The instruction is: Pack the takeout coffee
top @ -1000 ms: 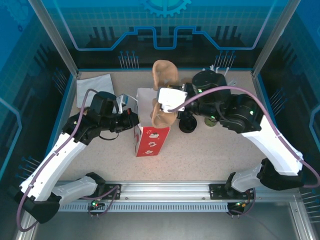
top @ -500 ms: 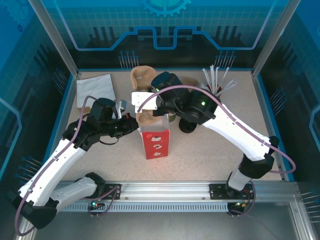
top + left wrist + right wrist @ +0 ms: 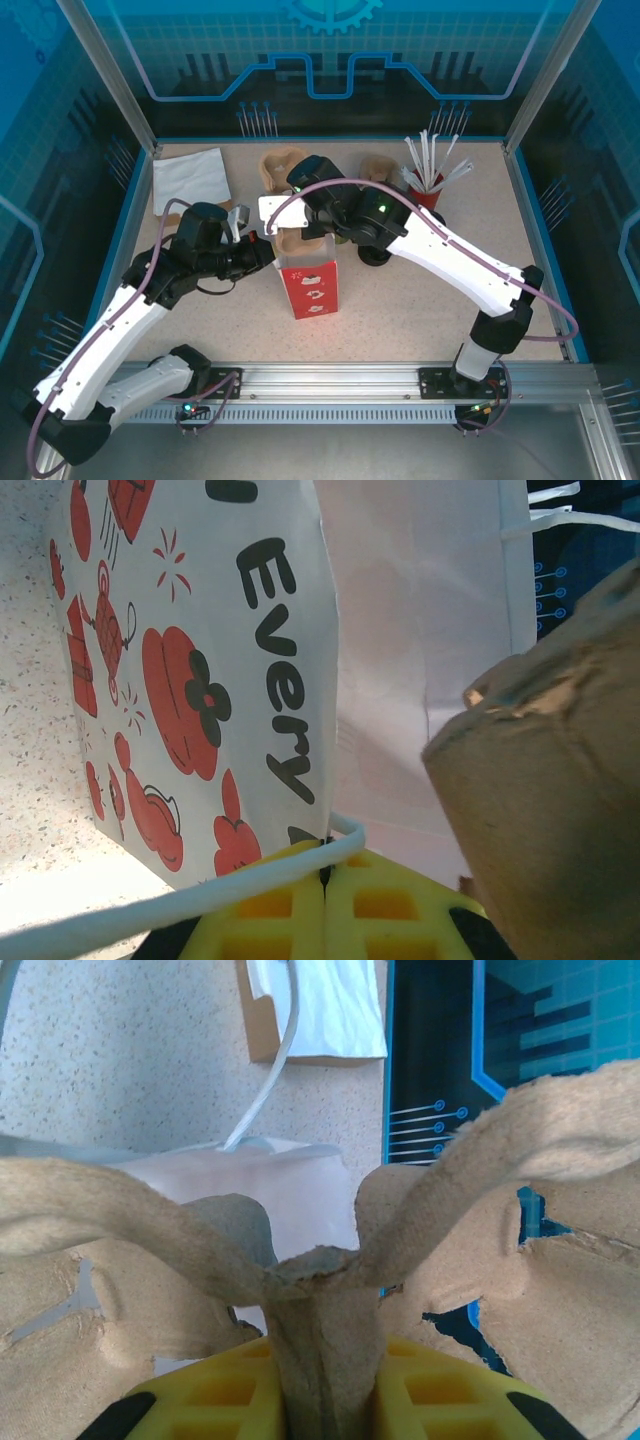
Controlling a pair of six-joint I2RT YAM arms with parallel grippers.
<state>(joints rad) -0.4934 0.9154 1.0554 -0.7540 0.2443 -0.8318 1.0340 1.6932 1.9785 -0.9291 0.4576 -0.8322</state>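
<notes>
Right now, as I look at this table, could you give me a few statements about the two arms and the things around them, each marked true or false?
1. The right gripper is clamped on the brown cardboard carrier. True.
2. The left gripper hangs open, holding nothing. False: it is shut on the white handle of the paper bag.
3. The red cup of straws lies tipped over at the near edge. False: it stands upright at the far right.
4. The paper bag stands upright between the arms. True.

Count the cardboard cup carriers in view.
2: one cup carrier clamped in the right end effector at the mouth of the printed bag, and another on the table near the cup of straws. More could hide under the arms.
</notes>
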